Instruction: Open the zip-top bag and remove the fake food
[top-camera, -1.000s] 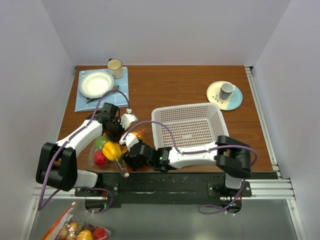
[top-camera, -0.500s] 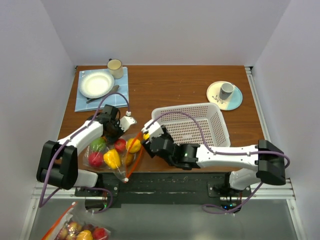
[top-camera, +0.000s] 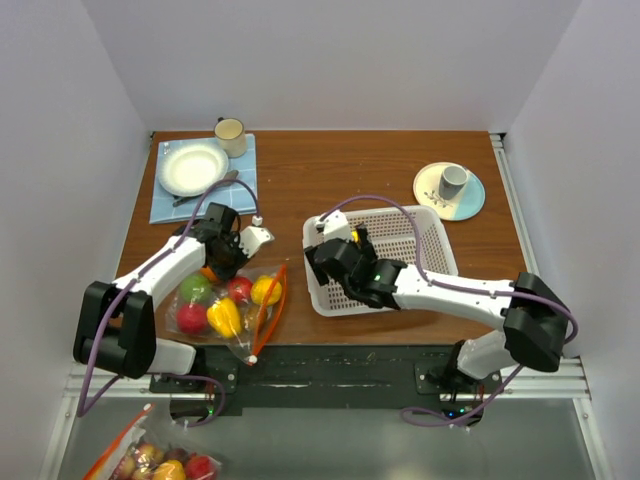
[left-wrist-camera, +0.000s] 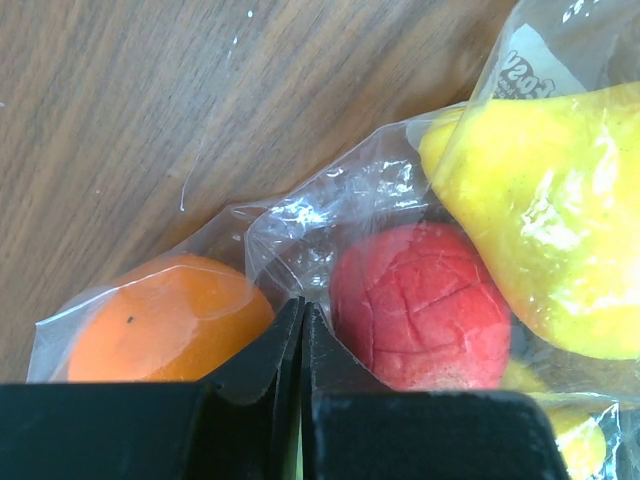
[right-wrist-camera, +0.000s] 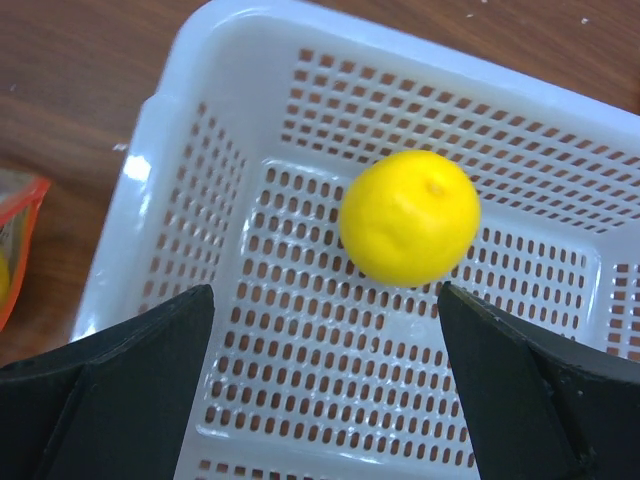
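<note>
Right wrist | R claw (right-wrist-camera: 325, 290) agape | round yellow fruit (right-wrist-camera: 410, 217) in perforated basket (right-wrist-camera: 215, 100) | L claw (left-wrist-camera: 301, 305) pinches crinkly bag (left-wrist-camera: 330, 195)

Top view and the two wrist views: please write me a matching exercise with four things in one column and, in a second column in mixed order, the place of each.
Things:
1. yellow round fruit
2. orange fruit
3. grey cup
4. white plate

Places:
A. on the blue cloth
B. in the plastic bag
C. in the white basket
D. on the small round plate

Pairs: 1-C, 2-B, 3-D, 4-A
</note>
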